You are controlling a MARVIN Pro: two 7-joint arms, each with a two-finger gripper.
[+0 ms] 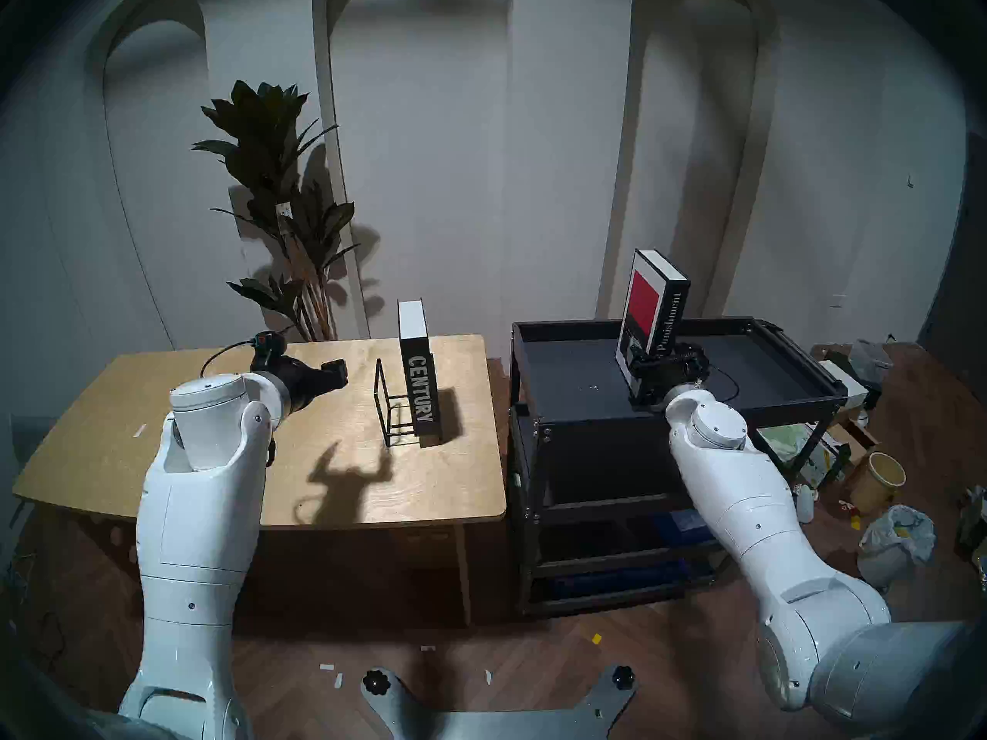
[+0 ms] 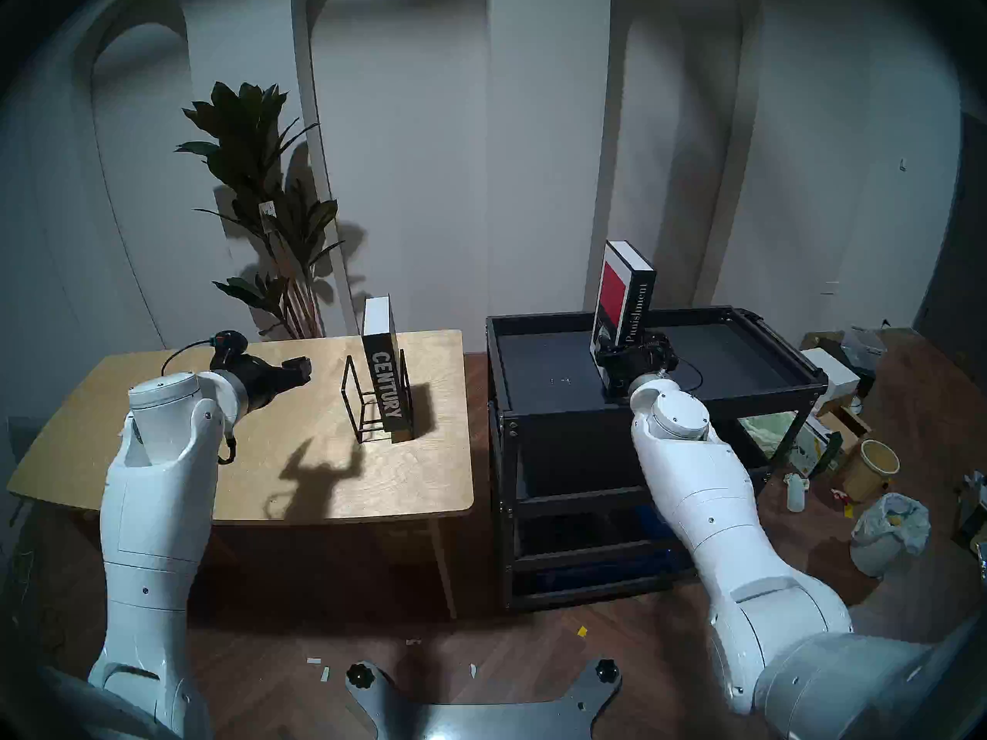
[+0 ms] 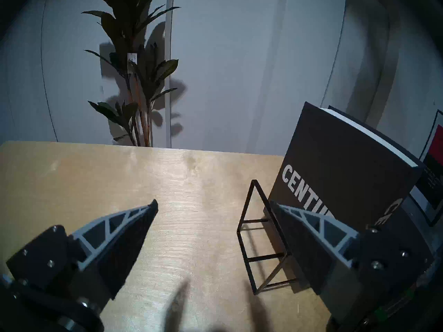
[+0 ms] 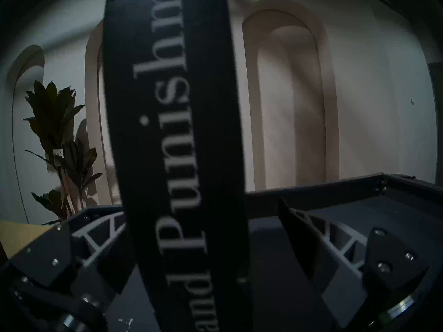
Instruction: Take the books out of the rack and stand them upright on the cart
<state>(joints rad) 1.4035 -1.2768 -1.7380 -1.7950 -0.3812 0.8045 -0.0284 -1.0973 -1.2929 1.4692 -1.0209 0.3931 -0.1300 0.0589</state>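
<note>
We are seeing left gripper (image 1: 337, 373) jaws apart over the bench (image 1: 160, 402) | CENTURY book (image 1: 422, 386) standing in the rack (image 1: 392, 408), frame centre | right gripper (image 4: 203, 231) jaws parted around the Punishment book (image 1: 654, 306) upright on the cart (image 1: 566, 381), centre right.

Looked like somebody's living room doubling as a robot test space. There were pale walls with tall arched niches (image 1: 694, 135), a dark herringbone wood floor (image 1: 534, 653), a leafy dark-green potted plant (image 1: 272, 189) in the corner and a light plywood table with rounded corners (image 1: 133, 429). Off to the right sat clutter: a bagged white bin (image 1: 894, 541), a tan paper tub (image 1: 878, 482), cardboard boxes (image 1: 854, 434).
</note>
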